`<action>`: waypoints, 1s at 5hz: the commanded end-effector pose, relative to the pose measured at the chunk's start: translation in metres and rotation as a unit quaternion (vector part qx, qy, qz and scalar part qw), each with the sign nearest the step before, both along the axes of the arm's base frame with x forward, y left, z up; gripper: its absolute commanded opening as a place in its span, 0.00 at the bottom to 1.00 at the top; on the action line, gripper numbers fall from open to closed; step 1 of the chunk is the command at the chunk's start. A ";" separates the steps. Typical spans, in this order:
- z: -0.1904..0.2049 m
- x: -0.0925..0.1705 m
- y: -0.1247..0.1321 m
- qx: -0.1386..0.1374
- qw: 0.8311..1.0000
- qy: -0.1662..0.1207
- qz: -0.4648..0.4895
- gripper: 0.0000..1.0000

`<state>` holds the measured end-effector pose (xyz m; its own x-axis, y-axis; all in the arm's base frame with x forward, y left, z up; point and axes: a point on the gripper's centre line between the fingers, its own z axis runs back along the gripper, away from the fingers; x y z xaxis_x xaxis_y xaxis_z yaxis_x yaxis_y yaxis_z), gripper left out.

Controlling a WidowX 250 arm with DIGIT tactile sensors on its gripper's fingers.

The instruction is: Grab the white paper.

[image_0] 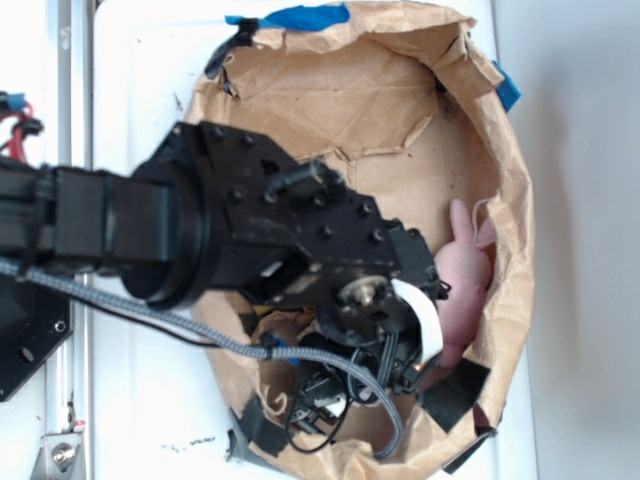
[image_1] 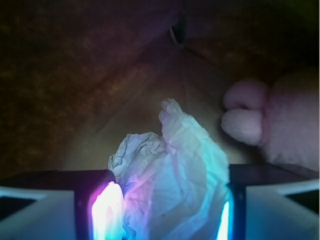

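Note:
The white paper is a crumpled, creased wad that fills the gap between my two fingers in the wrist view. Its wrinkled top sticks up above the pads. My gripper is shut on it, with the left pad and the right pad both against its sides. In the exterior view my black arm reaches down into the brown paper bag and covers the paper and the fingers.
A pink plush bunny lies inside the bag by its right wall, and its feet are just right of the paper. The bag's torn rim, taped with blue and black tape, rings the workspace on a white table.

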<state>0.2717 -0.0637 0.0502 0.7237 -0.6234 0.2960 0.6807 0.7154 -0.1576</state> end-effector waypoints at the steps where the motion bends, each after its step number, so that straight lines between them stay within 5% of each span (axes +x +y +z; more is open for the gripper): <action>1: 0.068 -0.008 0.036 0.008 0.995 0.028 0.098 0.00; 2: 0.095 -0.021 0.046 0.035 0.985 0.042 0.163 0.00; 3: 0.111 -0.022 0.057 0.038 0.969 0.089 0.229 0.00; 5: 0.128 -0.021 0.093 0.110 0.932 0.048 0.342 0.00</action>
